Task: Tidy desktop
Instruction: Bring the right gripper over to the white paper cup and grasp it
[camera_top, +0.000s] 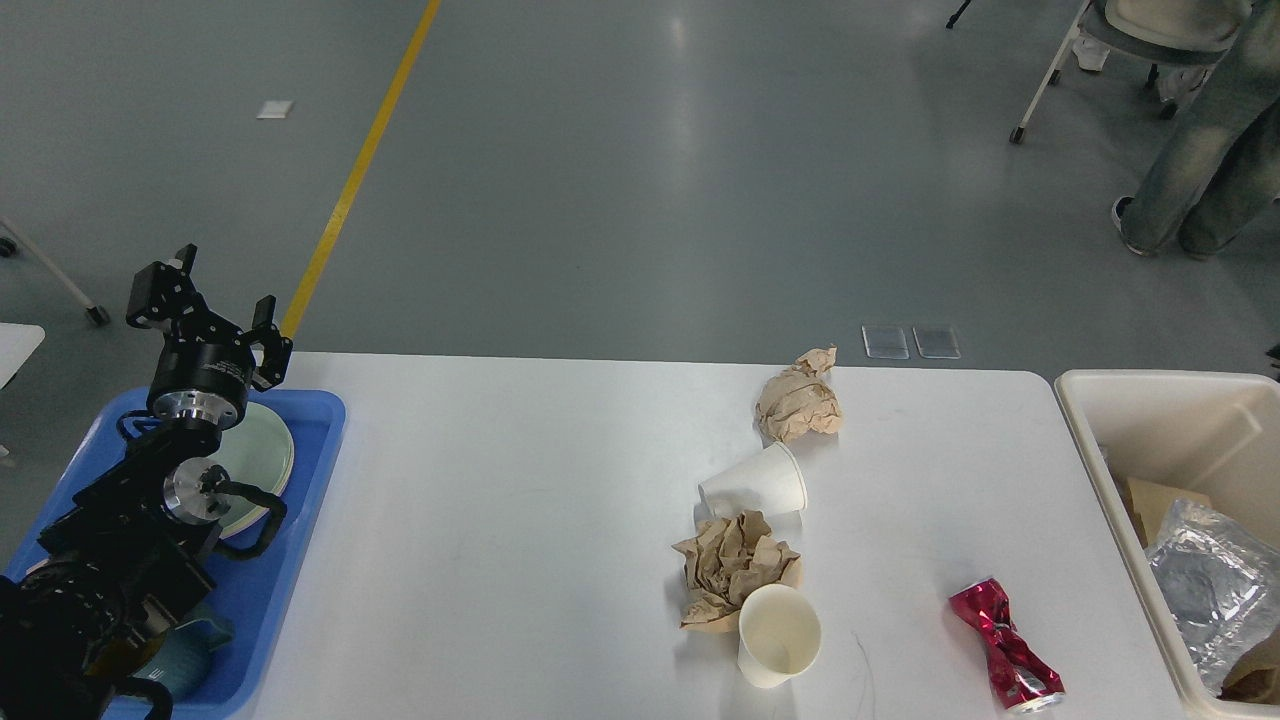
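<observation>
The white desktop (500, 500) fills the lower half of the head view. On it lie two crumpled brown paper balls, one at the far edge (798, 400) and one near the middle (730, 566). A white paper cup (755, 482) lies on its side between them. A second white cup (778, 634) lies open toward me. A crushed red can (1005, 648) lies at the front right. My left gripper (205, 300) is raised above the blue tray, open and empty. My right gripper is out of view.
A blue plastic tray (305, 470) at the table's left end holds pale green plates (262, 462) and a teal mug (180, 660). A cream-white bin (1150, 400) at the right end holds foil and cardboard. A person's legs (1200, 160) and a chair stand at the far right.
</observation>
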